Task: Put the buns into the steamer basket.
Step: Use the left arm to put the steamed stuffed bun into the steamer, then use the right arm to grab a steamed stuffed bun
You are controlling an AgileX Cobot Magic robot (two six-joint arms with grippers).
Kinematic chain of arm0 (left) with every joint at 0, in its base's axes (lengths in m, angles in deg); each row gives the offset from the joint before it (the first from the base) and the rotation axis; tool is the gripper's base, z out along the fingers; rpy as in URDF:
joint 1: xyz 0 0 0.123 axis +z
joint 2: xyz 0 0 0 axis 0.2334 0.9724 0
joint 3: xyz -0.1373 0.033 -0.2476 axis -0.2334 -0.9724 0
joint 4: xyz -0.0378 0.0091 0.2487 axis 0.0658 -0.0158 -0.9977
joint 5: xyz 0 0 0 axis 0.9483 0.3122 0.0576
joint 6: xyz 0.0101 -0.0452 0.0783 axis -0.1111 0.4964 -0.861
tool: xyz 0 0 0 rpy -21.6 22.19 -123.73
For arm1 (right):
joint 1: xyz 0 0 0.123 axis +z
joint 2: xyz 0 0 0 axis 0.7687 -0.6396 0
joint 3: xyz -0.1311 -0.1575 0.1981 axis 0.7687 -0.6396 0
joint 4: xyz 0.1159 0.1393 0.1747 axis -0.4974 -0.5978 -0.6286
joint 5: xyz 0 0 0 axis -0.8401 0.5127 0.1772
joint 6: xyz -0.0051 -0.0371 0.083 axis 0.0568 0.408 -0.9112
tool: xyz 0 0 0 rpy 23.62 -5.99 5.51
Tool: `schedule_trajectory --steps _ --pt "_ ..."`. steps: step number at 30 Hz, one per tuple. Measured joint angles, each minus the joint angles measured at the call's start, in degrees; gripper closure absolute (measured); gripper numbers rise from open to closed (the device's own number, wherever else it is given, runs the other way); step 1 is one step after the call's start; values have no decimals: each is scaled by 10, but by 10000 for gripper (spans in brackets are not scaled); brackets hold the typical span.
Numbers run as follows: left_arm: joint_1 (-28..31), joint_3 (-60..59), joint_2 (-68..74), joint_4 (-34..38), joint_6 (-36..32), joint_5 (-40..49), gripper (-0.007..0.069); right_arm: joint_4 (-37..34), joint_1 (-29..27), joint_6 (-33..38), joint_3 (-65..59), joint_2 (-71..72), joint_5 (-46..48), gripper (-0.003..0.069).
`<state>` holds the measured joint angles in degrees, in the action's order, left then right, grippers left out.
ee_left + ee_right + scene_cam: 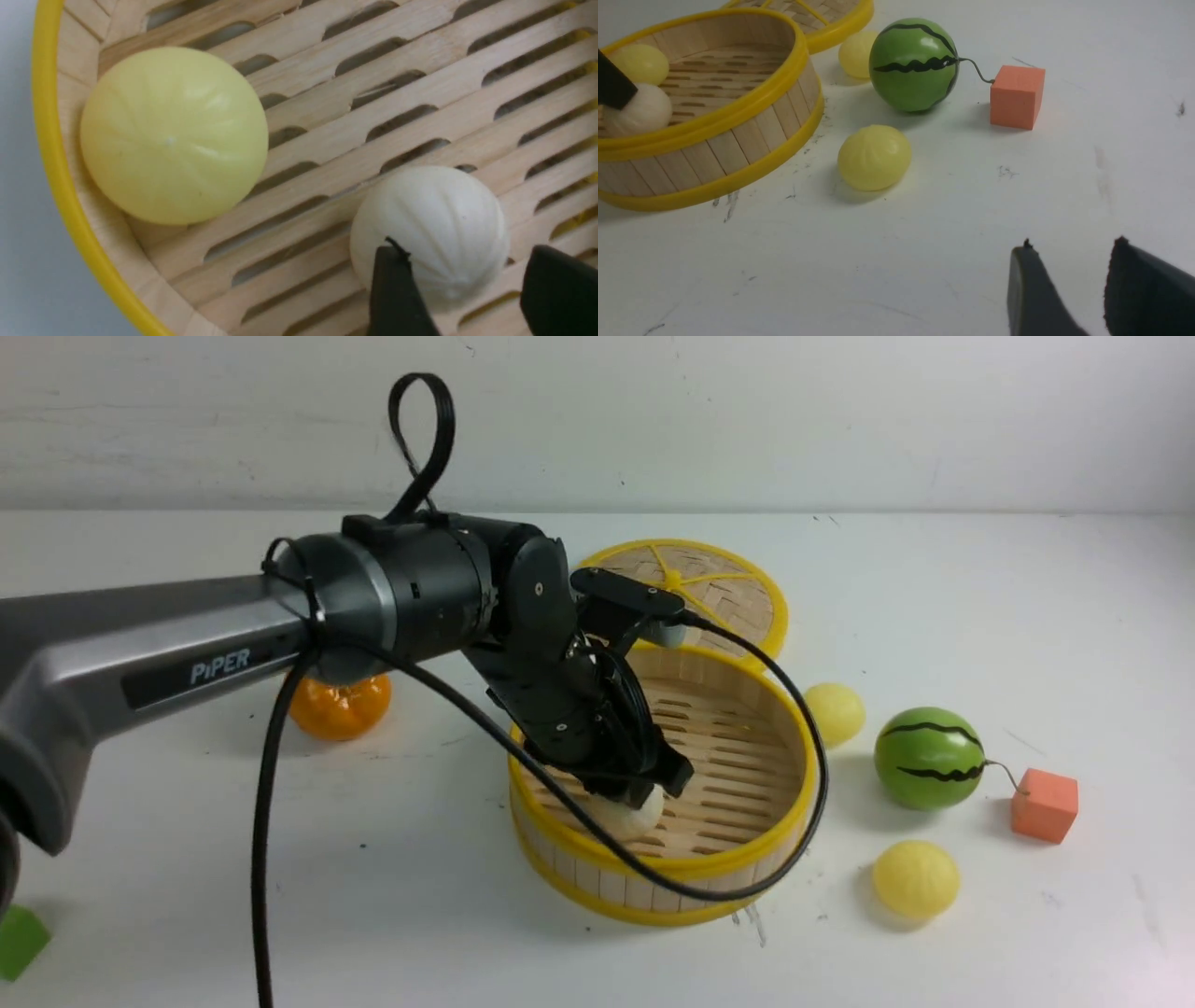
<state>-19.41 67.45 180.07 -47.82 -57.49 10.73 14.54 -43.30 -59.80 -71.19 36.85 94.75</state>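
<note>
Two of four buns sit inside the steamer basket (pixel 738 144), centre of the front view. A pale yellow bun (pixel 173 135) rests against the wall, upper left of the left wrist view. An off-white pleated bun (pixel 430 228) lies on the slatted floor, lower right of that view, apart from the first.

Left pincer (pixel 462 243): reaches down over the left rim, fingers straddling the off-white pleated bun. One finger overlaps the bun's near side; a strip of floor shows between the bun and the other finger. Judged: jaws stand part open and do not clamp it, so its weight is on the slats. The low placement makes sense, since a round bun let go from height would likely roll or bounce out.

The other two buns lie on the tabletop (pixel 420 896), right of the basket. The front bun (pixel 915 879) is at lower right of the front view. The rear bun (pixel 834 712) is just beside the basket wall, near the watermelon ball (pixel 929 758). An orange cube (pixel 1044 805) sits further right. Both are distractors; leave them.

Right pincer (pixel 1073 241): not in the front view. Its wrist view shows the fingers parted by a narrow gap, empty, over the tabletop at lower right of frame. Both loose buns lie on its side, so they are probably its job.

Step judged: release of the second bun; task half done.
</note>
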Motion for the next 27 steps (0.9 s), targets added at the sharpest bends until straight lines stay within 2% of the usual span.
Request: schedule_trajectory --steps 2,3,5,7,8,11,12,13,15,19,21,22,23,25,27 --pt "0 16 -24 -3 15 37 172 0 0 0 0 0 0 418" --pt "0 24 -41 -6 20 52 156 0 0 0 0 0 0 418" --pt "0 36 -61 -10 29 73 150 0 0 0 0 0 0 418" --pt "0 48 -121 -14 51 106 192 0 0 0 0 0 0 418" --pt "0 49 -149 -15 62 118 238 0 0 0 0 0 0 418" --pt "0 17 -241 -16 75 127 463 0 0 0 0 0 0 418" --pt "0 -1 -272 -15 75 122 512 0 0 0 0 0 0 418" --pt "0 -30 -305 -17 75 110 591 0 0 0 0 0 0 418" --pt "0 -87 -358 -20 75 81 638 0 0 0 0 0 0 418" --pt "0 -280 -504 -16 85 -38 638 0 0 0 0 0 0 418" --pt "0 -340 -553 -10 86 -70 638 0 0 0 0 0 0 418" --pt "0 -419 -631 1 86 -124 638 0 0 0 0 0 0 418" --pt "0 -438 -640 2 86 -130 638 0 0 0 0 0 0 418" --pt "0 -556 -764 17 86 -213 638 0 0 0 0 0 0 418" --pt "0 -598 -807 18 86 -246 638 0 0 0 0 0 0 418"
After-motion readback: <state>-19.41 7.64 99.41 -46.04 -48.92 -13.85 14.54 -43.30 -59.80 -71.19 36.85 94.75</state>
